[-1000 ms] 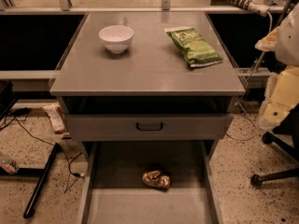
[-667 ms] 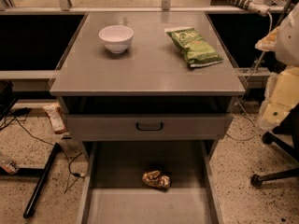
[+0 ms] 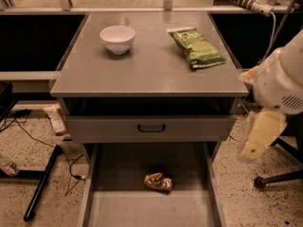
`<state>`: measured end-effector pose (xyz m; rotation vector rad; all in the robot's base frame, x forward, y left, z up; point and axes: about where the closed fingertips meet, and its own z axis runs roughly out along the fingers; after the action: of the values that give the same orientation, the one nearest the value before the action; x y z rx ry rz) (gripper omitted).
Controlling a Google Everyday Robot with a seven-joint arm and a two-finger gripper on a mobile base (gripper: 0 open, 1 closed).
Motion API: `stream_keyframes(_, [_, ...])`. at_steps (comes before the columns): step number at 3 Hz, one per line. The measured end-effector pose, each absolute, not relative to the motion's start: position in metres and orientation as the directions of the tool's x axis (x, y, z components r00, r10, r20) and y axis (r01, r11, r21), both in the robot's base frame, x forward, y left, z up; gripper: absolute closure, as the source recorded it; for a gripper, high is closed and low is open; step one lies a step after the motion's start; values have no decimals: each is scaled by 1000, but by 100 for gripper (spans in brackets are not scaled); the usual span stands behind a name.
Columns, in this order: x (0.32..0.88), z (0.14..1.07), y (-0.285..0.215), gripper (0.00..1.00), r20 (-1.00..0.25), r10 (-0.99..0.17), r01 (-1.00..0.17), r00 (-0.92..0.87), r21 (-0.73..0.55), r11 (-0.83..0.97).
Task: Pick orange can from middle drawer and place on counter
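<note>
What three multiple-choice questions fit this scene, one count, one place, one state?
1. How many things rest on the broad flat matte gray counter? A one; B three; C two.
2. Where does the small dented orange-gold metal can lie? A on the counter; B on the floor of the open wide gray metal drawer; C on the speckled room floor.
3. The robot's hand is: A apart from the can, right of the counter; B clamped on the can; C down in the drawer.
Answers: 1 C, only a round white bowl and a green chip bag lie there. 2 B, bare drawer floor surrounds it. 3 A, it hangs beside the counter's right edge.
</note>
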<state>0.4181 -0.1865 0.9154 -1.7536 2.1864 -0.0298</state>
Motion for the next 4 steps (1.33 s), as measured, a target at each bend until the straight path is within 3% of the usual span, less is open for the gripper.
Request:
stream_keyframes(2, [391,799,-160,0,-319,-939,-952,-127,-228,206])
stream_keyframes(4, [398,789,-161,0,-325,-937,-939,-131,-264,223])
